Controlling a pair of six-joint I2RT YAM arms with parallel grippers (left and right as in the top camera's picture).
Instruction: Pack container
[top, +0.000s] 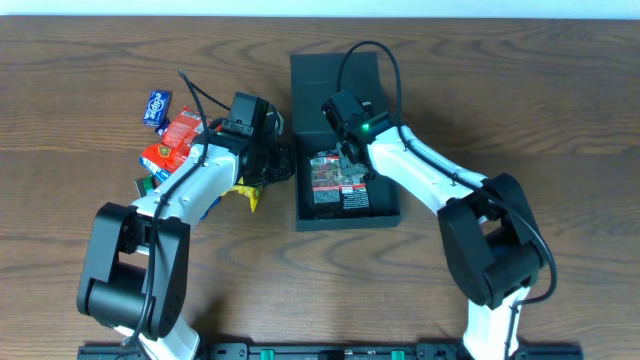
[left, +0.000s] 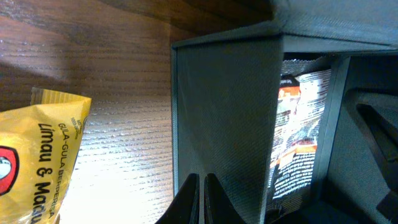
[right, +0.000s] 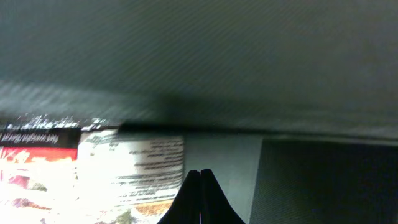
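Overhead puts the container (top: 345, 220) mid-table, long axis running away from us, lid flap (top: 318, 80) at the far end. Right gripper (top: 350, 162) is inside it over the packets (top: 335, 190), fingers clenched on nothing; left gripper (top: 278, 160) — also clenched — sits just beside its outer left wall, nearer the loose snacks (top: 170, 145).

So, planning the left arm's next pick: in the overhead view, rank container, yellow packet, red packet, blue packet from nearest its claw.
1. container, right beside the left claw.
2. yellow packet, just toward the robot.
3. red packet, further left.
4. blue packet, farthest left.
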